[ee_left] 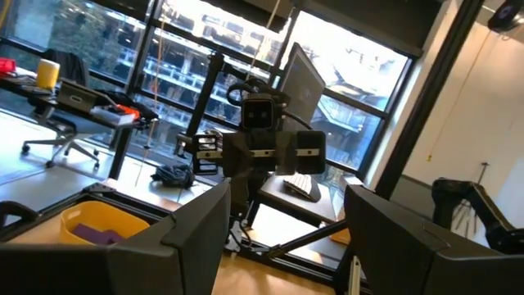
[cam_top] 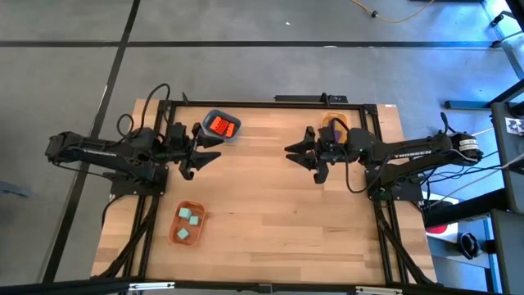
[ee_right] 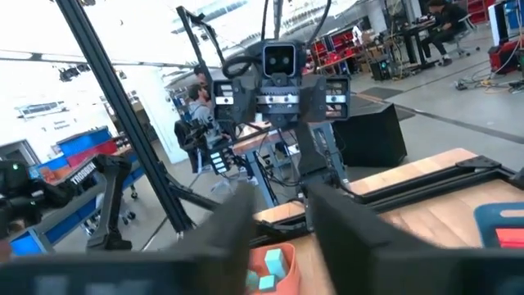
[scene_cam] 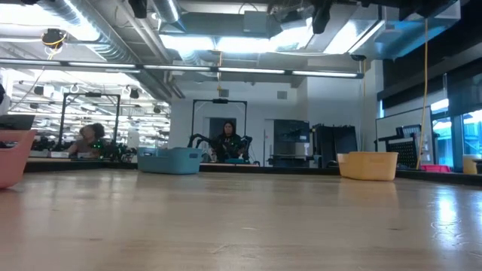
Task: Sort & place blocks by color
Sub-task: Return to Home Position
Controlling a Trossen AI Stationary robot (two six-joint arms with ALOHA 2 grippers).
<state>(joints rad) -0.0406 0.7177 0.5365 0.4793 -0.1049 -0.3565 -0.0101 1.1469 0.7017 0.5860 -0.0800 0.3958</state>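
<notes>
"TROSSEN" is printed on the right arm (cam_top: 409, 154).

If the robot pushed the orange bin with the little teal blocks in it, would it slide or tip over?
Probably slide, not tip: the orange bin looks low and wide, sitting flat on the smooth wooden table. It likely feels light, since it holds only a few small teal blocks, which might rattle around inside.
</notes>
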